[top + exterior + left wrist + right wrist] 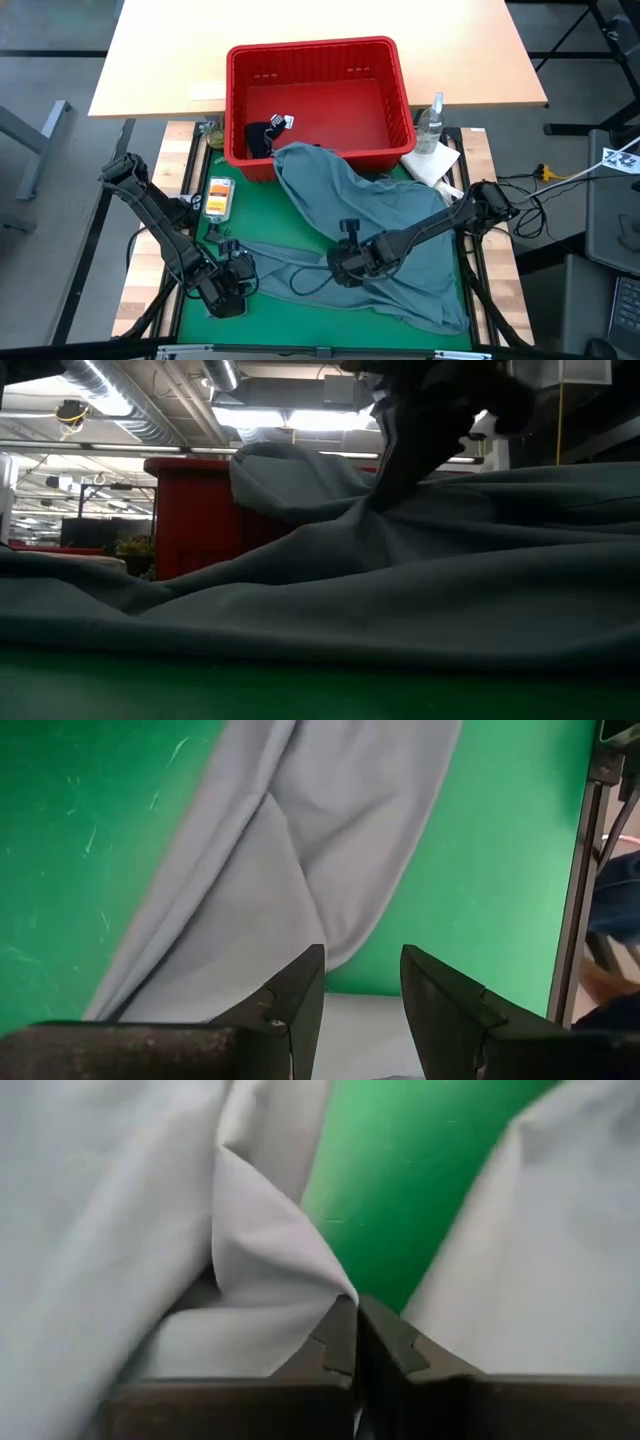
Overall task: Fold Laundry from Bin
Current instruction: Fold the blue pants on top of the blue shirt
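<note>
The large grey-blue garment (390,215) hangs by its far end over the near rim of the red bin (310,47) and spreads across the green mat. A dark garment (262,135) lies inside the bin. My right gripper (345,262) is at the garment's middle, shut on the cloth. My left gripper (228,292) stands open at the mat's near left. Its fingers (300,1010) are just above a narrow strip of the same cloth (300,850), and I cannot tell whether they touch it. My right gripper pinches a pointed fold of the grey-blue cloth (320,1285) between its two fingertips. It comes slanting down from the table's right. The cloth rises to a small peak at the fingers (385,495), while the rest lies on the mat and over the bin's rim.
A clear bottle (432,120) and a white paper towel (432,162) sit right of the bin. A small orange-and-yellow pack (218,197) lies at the mat's left edge. A dark cord (310,280) lies on the cloth near my right gripper. Bare green mat (300,325) shows along the near edge.
</note>
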Robot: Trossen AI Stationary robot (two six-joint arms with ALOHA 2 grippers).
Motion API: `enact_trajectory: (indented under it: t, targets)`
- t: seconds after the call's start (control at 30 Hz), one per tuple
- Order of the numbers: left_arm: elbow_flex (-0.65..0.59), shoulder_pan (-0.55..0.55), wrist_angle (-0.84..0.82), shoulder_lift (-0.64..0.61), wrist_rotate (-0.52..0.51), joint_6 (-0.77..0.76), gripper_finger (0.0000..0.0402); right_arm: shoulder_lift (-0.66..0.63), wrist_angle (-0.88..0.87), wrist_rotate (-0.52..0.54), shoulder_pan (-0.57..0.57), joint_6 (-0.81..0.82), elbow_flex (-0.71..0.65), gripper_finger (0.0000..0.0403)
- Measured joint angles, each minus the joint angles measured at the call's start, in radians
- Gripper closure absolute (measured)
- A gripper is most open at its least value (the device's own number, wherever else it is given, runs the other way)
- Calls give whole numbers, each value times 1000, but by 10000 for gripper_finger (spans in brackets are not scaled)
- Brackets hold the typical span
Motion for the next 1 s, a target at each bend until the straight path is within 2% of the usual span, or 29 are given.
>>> enact_trajectory:
  t: [0.1,0.23,0.47,0.63,0.8,1.0]
  targets:
    - [0,-3,0,0,1,-56,274,2,-12,5,-17,11,-12,392]
    - [0,-28,0,0,3,-204,274,3,-69,0,-23,19,-13,385]
    - [0,-137,2,6,6,-487,273,3,-81,-1,-20,18,-13,398]
    - [0,-212,7,55,14,-684,253,3,-80,-1,-21,14,-13,395]
    - [0,-232,16,104,94,-778,225,3,-75,-1,-21,13,-13,387]
    - [0,-230,56,173,96,-910,219,3,-75,-1,-21,13,-13,387]
